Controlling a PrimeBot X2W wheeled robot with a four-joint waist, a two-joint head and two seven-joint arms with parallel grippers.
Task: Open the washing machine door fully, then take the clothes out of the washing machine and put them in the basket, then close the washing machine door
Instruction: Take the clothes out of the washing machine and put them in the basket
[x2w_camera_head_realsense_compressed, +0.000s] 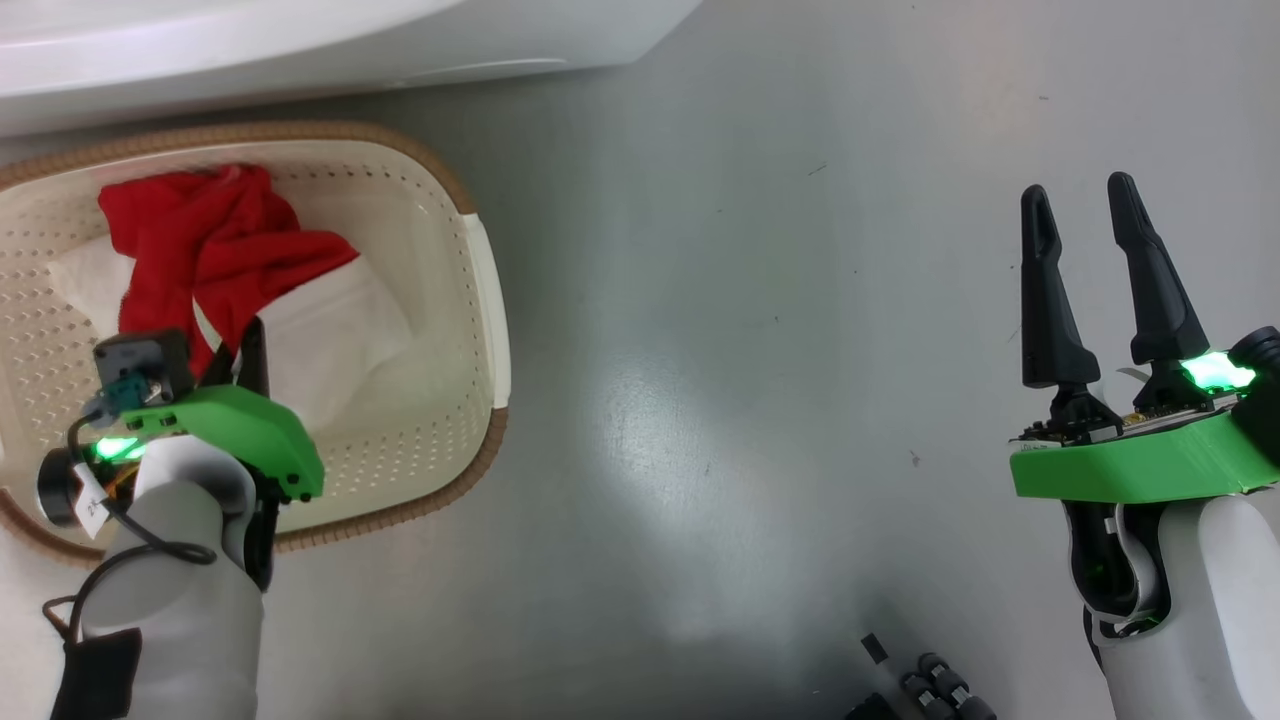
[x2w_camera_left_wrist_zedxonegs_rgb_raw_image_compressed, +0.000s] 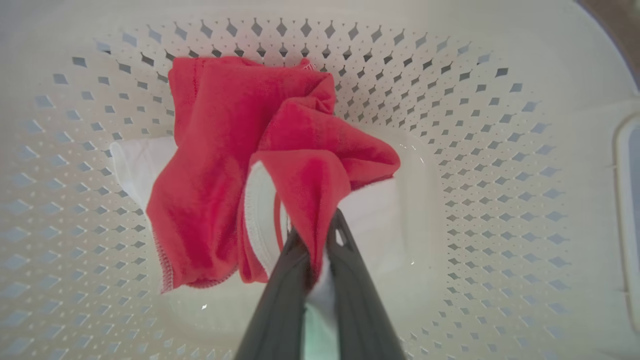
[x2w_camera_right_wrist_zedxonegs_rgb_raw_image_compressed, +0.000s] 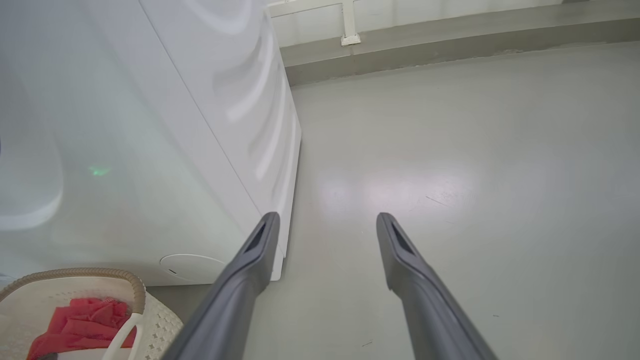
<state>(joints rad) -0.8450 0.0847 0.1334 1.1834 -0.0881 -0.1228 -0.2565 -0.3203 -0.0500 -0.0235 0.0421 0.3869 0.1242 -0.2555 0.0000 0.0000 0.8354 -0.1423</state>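
The cream basket (x2w_camera_head_realsense_compressed: 440, 170) sits on the floor at the left, with red clothes (x2w_camera_head_realsense_compressed: 210, 240) bunched inside. My left gripper (x2w_camera_head_realsense_compressed: 245, 350) reaches down into it. The left wrist view shows that gripper (x2w_camera_left_wrist_zedxonegs_rgb_raw_image_compressed: 315, 235) shut on a fold of the red clothes (x2w_camera_left_wrist_zedxonegs_rgb_raw_image_compressed: 220, 150), inside the perforated basket. My right gripper (x2w_camera_head_realsense_compressed: 1080, 200) stands open over bare floor at the right, holding nothing. Its wrist view shows the gripper (x2w_camera_right_wrist_zedxonegs_rgb_raw_image_compressed: 325, 220) beside the white washing machine (x2w_camera_right_wrist_zedxonegs_rgb_raw_image_compressed: 150, 150), with the basket (x2w_camera_right_wrist_zedxonegs_rgb_raw_image_compressed: 100, 272) and clothes (x2w_camera_right_wrist_zedxonegs_rgb_raw_image_compressed: 75, 325) at lower left. The washing machine door is out of view.
The washing machine (x2w_camera_head_realsense_compressed: 300, 40) runs along the top edge, just behind the basket. A white cloth (x2w_camera_head_realsense_compressed: 340, 330) lies on the basket bottom. Grey floor (x2w_camera_head_realsense_compressed: 750, 400) spreads between the arms. A low wall base (x2w_camera_right_wrist_zedxonegs_rgb_raw_image_compressed: 450, 45) stands far behind. Dark robot parts (x2w_camera_head_realsense_compressed: 920, 690) show at the bottom.
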